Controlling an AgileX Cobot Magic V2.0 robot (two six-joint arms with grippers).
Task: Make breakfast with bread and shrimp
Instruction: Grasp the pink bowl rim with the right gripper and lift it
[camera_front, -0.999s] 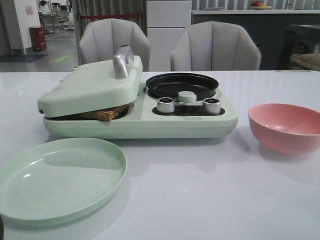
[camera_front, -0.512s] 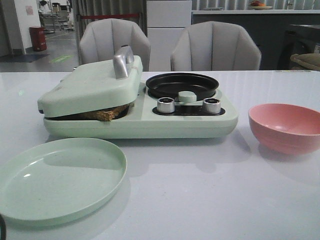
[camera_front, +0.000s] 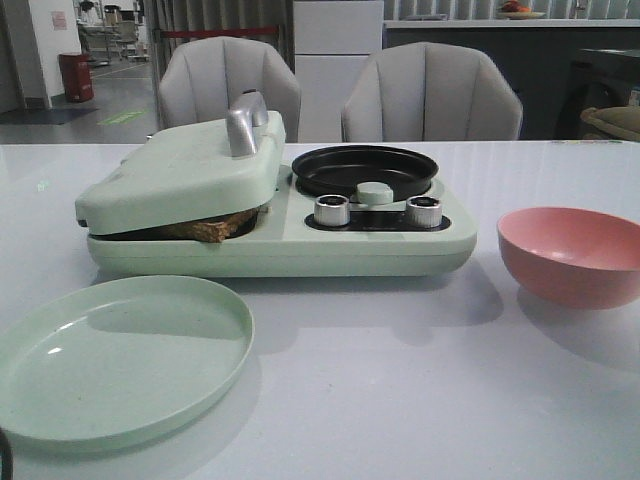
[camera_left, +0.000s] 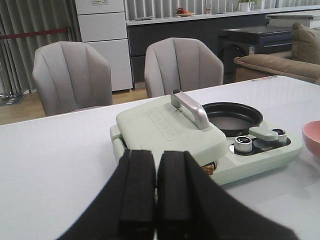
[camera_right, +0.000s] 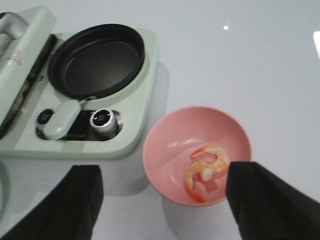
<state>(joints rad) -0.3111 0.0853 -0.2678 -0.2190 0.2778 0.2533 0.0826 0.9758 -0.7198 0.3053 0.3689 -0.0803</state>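
Facing breakfast maker (camera_left: 200, 137), lettering unreadable.

Dim, cool indoor light, soft shadows under the bowl (camera_front: 570, 255), glare spots on the table (camera_right: 226, 27), slightly blurred wrist views

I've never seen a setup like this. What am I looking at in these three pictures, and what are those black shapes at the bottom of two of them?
It is a two-armed robot at a white table. One picture looks forward from the robot over the table. The other two come from cameras on its wrists, so the black shapes are its own fingers: the left gripper is shut and holds nothing, and the right gripper is open, still short of the pink bowl.

On the table stands a pale green breakfast maker with a small black pan and two knobs. Its lid is lowered onto bread, whose brown edge peeks out. In front lies a green plate. The bowl holds shrimp, seen only from the right wrist.
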